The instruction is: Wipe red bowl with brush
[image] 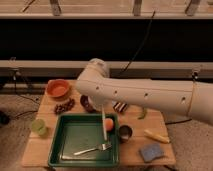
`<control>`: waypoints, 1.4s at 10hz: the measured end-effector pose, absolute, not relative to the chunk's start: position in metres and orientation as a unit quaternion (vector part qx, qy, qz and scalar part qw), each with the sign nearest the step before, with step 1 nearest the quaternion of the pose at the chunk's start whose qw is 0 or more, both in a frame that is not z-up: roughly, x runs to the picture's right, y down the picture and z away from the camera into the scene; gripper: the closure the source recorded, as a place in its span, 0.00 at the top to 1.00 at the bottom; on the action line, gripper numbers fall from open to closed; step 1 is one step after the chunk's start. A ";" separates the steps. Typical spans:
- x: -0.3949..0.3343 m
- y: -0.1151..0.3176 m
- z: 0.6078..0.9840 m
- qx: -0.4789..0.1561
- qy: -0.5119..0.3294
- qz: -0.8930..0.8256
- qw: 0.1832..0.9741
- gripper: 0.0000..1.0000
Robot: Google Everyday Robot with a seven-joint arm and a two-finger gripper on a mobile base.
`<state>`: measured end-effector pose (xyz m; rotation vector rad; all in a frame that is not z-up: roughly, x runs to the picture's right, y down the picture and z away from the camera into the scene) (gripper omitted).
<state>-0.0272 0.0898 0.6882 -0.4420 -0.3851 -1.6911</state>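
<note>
Over the green tray (56, 150), in the single camera view, the brush (103, 122) hangs upright. Its top is clamped between the fingers (102, 106), which are tucked under the white arm (145, 95). The red bowl (58, 88) sits at the back left corner of the surface (35, 152), well apart from the brush. The step in hand looks like carrying the brush across; wiping has not yet begun. The next move calls for going left and back, then lowering the tip into the bowl without tipping it. Count: one red bowl, one brush, one maroon bowl (87, 104), one fork (92, 148), one tray, one sponge (149, 152).
</note>
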 end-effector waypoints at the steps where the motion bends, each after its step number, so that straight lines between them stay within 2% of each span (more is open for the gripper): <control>1: -0.044 0.085 0.690 -0.183 -0.175 -0.742 0.621 0.00; 7: -0.114 0.066 0.684 -0.124 -0.213 -0.756 0.606 0.00; 14: -0.113 0.067 0.684 -0.125 -0.212 -0.755 0.607 0.00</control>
